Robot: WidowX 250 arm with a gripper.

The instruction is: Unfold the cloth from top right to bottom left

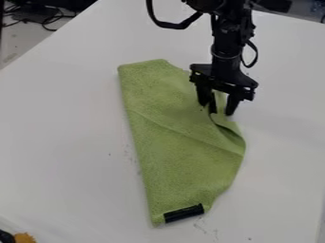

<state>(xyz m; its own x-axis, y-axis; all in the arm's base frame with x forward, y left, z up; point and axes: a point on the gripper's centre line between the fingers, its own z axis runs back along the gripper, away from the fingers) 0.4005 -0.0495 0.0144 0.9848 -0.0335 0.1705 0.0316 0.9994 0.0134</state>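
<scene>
Jaws apart, with a moderate gap between them, the gripper (221,112) hangs over the upper right edge of the green cloth (168,156) in the camera view, and green fabric shows in the gap. Whether the tips press on the fabric or sit just above it, I cannot tell. The cloth lies lengthwise on the white desk (63,123), its right side bunched into a small fold just below the jaws, a faint crease slanting across its middle, and a black strip (184,213) at its bottom end. The step in hand looks like getting a grip on the top right edge; the unfolding itself seems still to be done. Next, the jaws need to close on the upper layer alone, lift it a little and carry it toward the bottom left. Pinching both layers would likely drag the whole cloth along instead of opening it.
</scene>
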